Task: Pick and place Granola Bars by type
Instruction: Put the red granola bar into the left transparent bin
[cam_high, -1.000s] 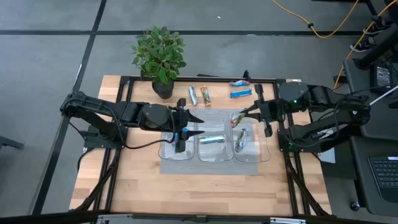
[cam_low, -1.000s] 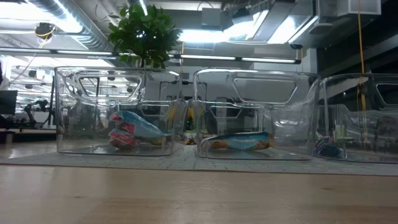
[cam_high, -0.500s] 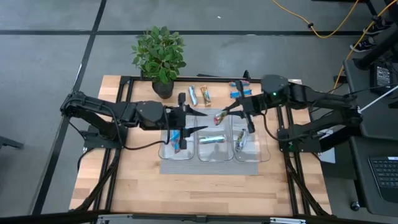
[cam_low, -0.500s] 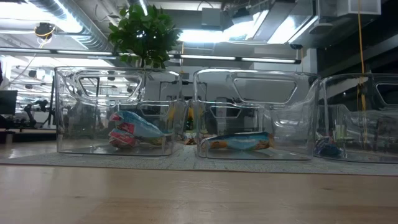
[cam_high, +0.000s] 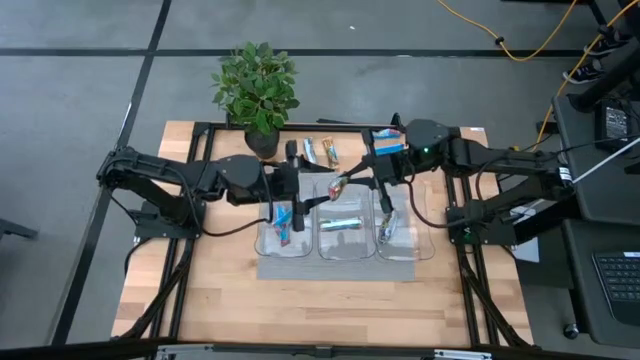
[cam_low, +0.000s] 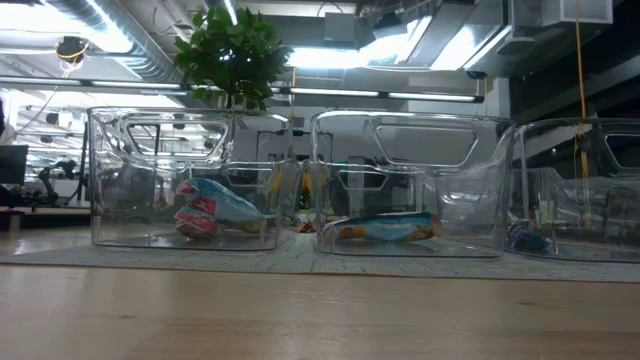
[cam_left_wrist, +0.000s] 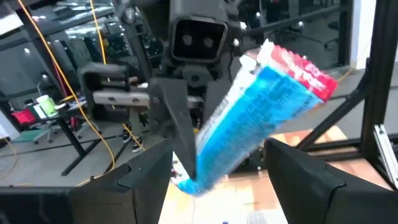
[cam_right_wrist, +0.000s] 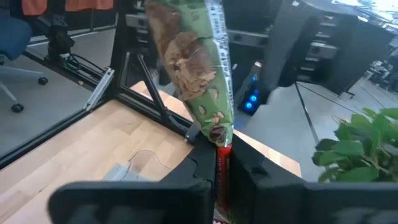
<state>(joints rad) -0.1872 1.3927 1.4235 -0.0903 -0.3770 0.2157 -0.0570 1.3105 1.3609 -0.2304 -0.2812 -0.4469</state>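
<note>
green-wrapped bar (cam_right_wrist: 198, 68), pinched in the right jaws (cam_high: 345, 184), has swung leftward over the middle bin (cam_high: 345, 236); left jaws (cam_high: 283, 216) are open and empty, so only the green one awaits dropping.

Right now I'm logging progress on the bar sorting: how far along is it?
Partway. Bars already lie in the three clear bins. In hand: the left gripper is empty and the right gripper holds a green bar, both above the bins. Left: loose bars on the table near the plant.
</note>
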